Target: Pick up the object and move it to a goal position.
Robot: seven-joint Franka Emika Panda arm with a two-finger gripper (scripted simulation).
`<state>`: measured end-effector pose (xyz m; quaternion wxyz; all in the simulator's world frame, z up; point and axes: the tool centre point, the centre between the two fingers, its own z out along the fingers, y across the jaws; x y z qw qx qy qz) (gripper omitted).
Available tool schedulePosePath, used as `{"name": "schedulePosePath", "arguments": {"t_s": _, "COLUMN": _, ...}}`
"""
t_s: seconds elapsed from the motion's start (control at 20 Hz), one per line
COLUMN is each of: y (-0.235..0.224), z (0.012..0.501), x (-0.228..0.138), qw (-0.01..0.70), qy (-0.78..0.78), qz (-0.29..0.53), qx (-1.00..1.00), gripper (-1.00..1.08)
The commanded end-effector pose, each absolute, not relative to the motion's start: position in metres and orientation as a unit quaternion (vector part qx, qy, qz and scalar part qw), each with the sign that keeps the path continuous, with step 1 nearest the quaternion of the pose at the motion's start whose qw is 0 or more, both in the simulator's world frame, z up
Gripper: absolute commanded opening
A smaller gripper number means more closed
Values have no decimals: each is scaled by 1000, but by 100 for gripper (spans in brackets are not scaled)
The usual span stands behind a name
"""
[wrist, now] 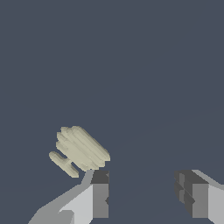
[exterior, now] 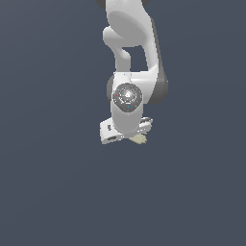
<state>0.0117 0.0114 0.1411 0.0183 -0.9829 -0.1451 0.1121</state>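
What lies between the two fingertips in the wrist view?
Only bare dark ground; the tan object sits beside one fingertip, outside the open gripper's gap.

A bare simulated scene: flat slate-grey backdrop (exterior: 48,192) everywhere, with no furniture or room features.

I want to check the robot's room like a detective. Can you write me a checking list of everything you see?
Surface: plain dark grey-blue all over; no edge or marks seen.
Job's things: the object, a small tan ridged piece, sits just beyond one fingertip in the wrist view; in the exterior view it peeks out beside the white hand. No goal marker seen.
Clutter: nothing seen.
Grippers: the gripper is open, with a wide empty gap between the fingers. The object is not between them; whether it touches the finger cannot be told.
Cables: nothing seen.
Surroundings: only the white arm above; nothing else seen.
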Motion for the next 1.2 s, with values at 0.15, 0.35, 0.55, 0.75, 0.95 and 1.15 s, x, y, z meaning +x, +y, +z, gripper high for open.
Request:
{"name": "schedulePosePath", "arguments": {"t_s": 0.15, "y": 20, "z": 129, "x": 17, "qw": 23, "qy": -207, "qz": 161, "qx": -965, "gripper": 28}}
{"name": "schedulePosePath", "arguments": {"t_s": 0.35, "y": 26, "z": 120, "x": 19, "qw": 25, "qy": -252, "qz": 195, "qx": -947, "gripper": 28}}
{"name": "schedulePosePath", "arguments": {"t_s": 0.55, "y": 33, "z": 111, "x": 20, "qw": 28, "qy": -295, "qz": 229, "qx": -927, "gripper": 28}}
{"name": "schedulePosePath", "arguments": {"t_s": 0.75, "y": 39, "z": 102, "x": 19, "qw": 30, "qy": -338, "qz": 262, "qx": -903, "gripper": 28}}
{"name": "schedulePosePath", "arguments": {"t_s": 0.95, "y": 46, "z": 93, "x": 18, "qw": 33, "qy": -379, "qz": 295, "qx": -876, "gripper": 28}}
{"name": "schedulePosePath", "arguments": {"t_s": 1.15, "y": 53, "z": 83, "x": 15, "qw": 35, "qy": -421, "qz": 327, "qx": -845, "gripper": 28}}
